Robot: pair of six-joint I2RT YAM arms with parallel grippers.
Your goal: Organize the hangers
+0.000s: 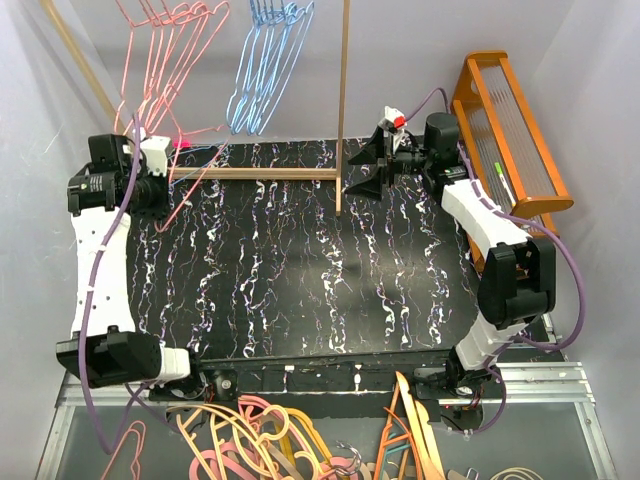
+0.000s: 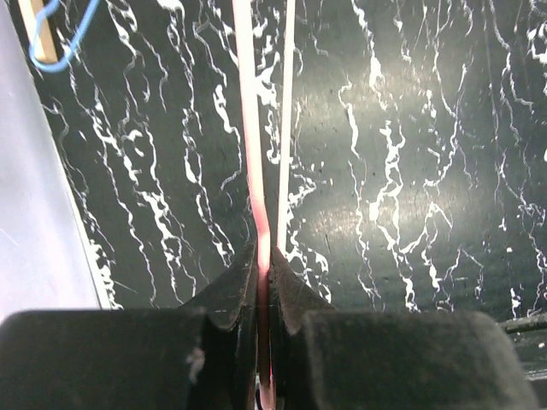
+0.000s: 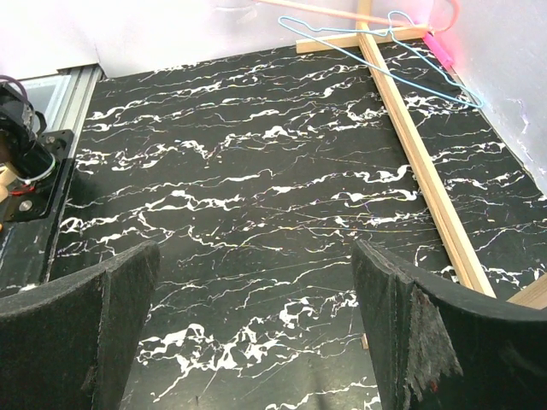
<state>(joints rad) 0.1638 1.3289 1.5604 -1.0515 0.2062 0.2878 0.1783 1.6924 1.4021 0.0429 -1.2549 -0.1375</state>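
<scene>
Left tool (image 2: 263, 272) clamped on a pink hanger (image 2: 250, 128) at 10 o'clock on the table (image 1: 300, 270); right tool (image 3: 255, 256) apart, empty. Plan: firm grip, raise hook toward hung pink hangers (image 1: 165, 45) at 11 o'clock

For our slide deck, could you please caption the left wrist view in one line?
Left gripper shut on a pink wire hanger, seen over the black marbled table.

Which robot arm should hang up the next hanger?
Left: the left gripper is pinched shut on a pink hanger, near the hanging pink ones. The right gripper is open and empty, farther away.
</scene>
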